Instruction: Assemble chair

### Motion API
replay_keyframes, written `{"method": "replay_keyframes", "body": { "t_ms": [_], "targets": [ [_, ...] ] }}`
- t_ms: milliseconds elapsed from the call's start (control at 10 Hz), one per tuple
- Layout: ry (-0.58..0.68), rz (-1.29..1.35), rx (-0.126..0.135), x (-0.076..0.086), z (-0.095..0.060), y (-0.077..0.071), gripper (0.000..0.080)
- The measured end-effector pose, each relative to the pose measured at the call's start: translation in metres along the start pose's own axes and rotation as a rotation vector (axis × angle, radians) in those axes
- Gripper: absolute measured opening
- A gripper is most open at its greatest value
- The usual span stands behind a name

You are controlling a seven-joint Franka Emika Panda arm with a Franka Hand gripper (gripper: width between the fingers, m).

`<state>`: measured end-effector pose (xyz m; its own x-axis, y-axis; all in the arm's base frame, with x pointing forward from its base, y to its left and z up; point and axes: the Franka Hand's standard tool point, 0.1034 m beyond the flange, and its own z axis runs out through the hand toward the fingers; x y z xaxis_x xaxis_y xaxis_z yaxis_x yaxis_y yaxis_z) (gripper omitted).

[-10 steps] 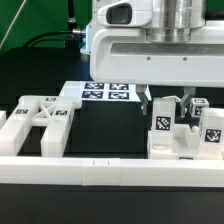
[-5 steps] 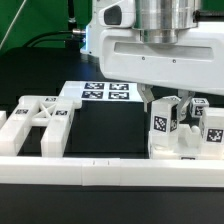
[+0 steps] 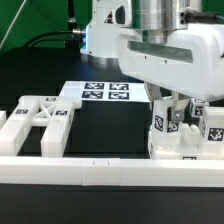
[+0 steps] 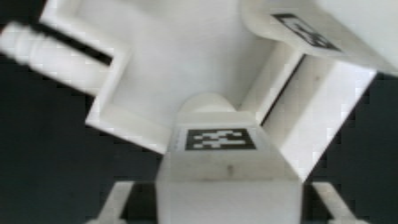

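No words, numbers or brand names can be read anywhere. Apart from a warning triangle on the robot's base, the only signs are black-and-white square tags (image 3: 162,124). Several are printed on the marker board (image 3: 80,90), and single ones sit on the white chair parts (image 3: 35,128). In the wrist view, one such pattern faces the camera on a chair part (image 4: 214,100).

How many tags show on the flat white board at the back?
4 tags on the marker board: two in its far row, two in its near row. The arm overlaps the board, so others may be hidden.
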<state>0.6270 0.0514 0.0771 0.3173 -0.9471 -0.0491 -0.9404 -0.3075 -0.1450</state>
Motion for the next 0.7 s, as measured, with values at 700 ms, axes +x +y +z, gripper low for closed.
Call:
{"method": "replay_keyframes", "body": {
  "t_ms": [700],
  "targets": [
    [-0.017,0.401,0.023,0.0,0.0012,-0.0012,0.0446]
  ]
}}
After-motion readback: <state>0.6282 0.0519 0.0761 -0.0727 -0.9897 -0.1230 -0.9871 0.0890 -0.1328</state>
